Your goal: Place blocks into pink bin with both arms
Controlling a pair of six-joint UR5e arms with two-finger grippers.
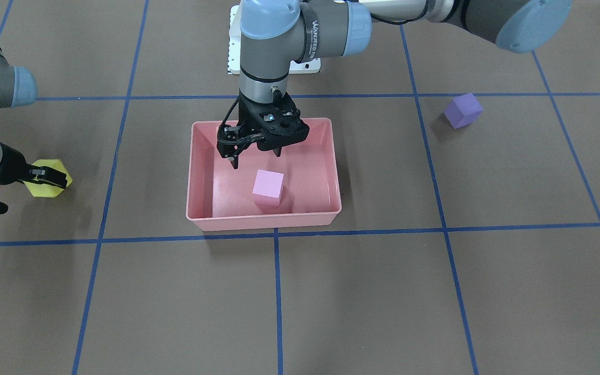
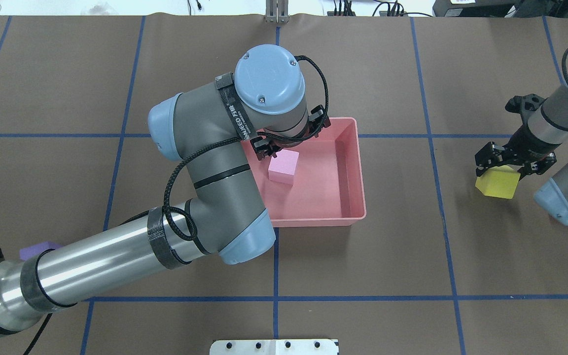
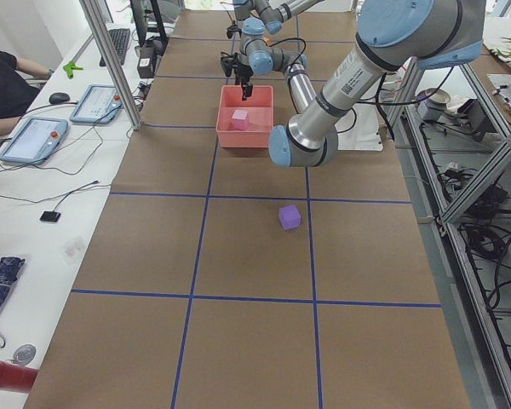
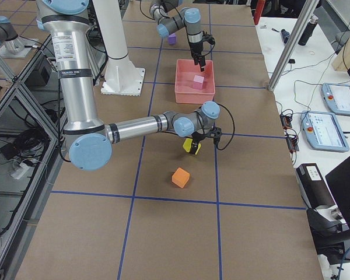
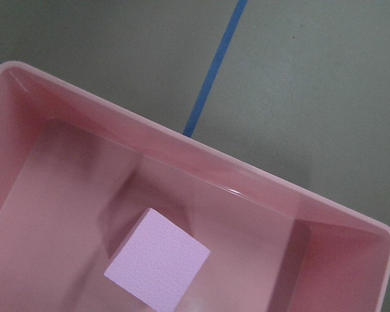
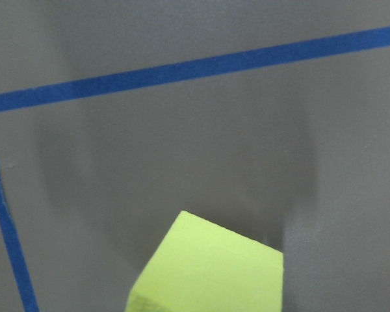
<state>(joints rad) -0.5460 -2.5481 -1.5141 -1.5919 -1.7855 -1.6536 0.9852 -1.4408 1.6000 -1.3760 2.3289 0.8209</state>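
Observation:
The pink bin (image 1: 331, 156) sits mid-table with the light pink block (image 1: 268, 187) lying inside it; both also show in the left wrist view, the bin (image 5: 247, 175) and the block (image 5: 157, 266). My left gripper (image 1: 257, 160) hangs open and empty just above the bin's inside, behind the pink block. My right gripper (image 2: 503, 170) is open around the yellow block (image 2: 498, 183), which rests on the table well to the side of the bin. The purple block (image 1: 463, 110) lies on the table on my left side. The orange block (image 4: 180, 177) lies near the right arm.
Brown paper with blue tape grid lines (image 1: 276, 291) covers the table. A white base plate (image 1: 305, 65) lies behind the bin. My left forearm (image 2: 116, 266) stretches over the table and partly hides the purple block in the overhead view.

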